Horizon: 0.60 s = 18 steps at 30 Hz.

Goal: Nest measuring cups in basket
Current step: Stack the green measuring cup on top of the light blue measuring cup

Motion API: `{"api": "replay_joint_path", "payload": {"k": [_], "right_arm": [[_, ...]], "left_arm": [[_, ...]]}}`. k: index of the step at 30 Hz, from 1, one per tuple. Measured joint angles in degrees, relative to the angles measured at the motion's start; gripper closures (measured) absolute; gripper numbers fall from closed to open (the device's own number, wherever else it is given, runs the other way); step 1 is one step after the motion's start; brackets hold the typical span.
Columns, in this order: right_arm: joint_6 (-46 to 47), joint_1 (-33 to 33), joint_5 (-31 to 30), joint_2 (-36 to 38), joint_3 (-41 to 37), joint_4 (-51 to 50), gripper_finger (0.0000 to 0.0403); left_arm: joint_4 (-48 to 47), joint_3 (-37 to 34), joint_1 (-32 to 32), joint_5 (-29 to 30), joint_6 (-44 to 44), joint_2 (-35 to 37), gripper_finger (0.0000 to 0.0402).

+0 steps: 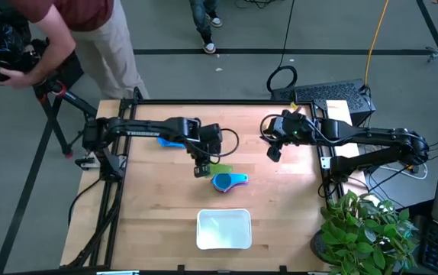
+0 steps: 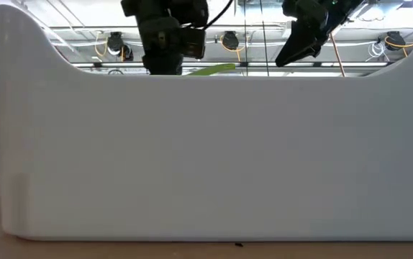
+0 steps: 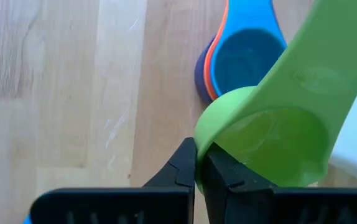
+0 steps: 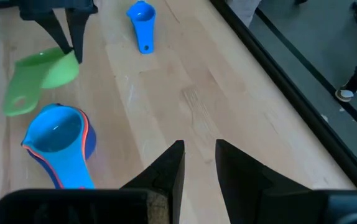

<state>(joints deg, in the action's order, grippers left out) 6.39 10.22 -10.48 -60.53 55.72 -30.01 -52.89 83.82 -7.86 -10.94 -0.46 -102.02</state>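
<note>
My left gripper (image 1: pixel 202 169) is shut on a green measuring cup (image 1: pixel 220 167) near the table's middle. The cup also shows in the left wrist view (image 3: pixel 262 140) and the right wrist view (image 4: pixel 45 74). Just beside it a stack of nested cups (image 1: pixel 227 181), light blue in orange in dark blue, rests bottom-down on the wood (image 3: pixel 241 59). A single light blue cup (image 1: pixel 169 140) lies under the left arm (image 4: pixel 141 25). The white basket (image 1: pixel 223 229) stands at the near edge. My right gripper (image 1: pixel 274 153) is open and empty, at the right of the cups (image 4: pixel 197 155). My left gripper pinches the green cup's bowl wall at the rim (image 3: pixel 201 144), on the side opposite the handle, with one finger inside the bowl and one outside. The fingers come from above, pointing down. The cup hangs tilted, its handle (image 3: pixel 334 56) reaching away to the right, over the stack.
The basket's white wall (image 2: pixel 206 158) fills the low view, with only the green handle (image 2: pixel 210 69) and both grippers showing above it. A person with a camera stands beyond the table's far left corner (image 1: pixel 43 30). A plant (image 1: pixel 364 229) stands off the near right corner.
</note>
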Motion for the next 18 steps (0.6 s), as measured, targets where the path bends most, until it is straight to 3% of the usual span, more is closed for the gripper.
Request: {"api": "replay_joint_path", "payload": {"k": [18], "right_arm": [[1.9, 0.1, 0.0, 0.1, -5.3, 1.5, 0.0318]], "left_arm": [[12.5, 0.2, 0.9, -4.1, 0.9, -6.3, 0.0394]]}}
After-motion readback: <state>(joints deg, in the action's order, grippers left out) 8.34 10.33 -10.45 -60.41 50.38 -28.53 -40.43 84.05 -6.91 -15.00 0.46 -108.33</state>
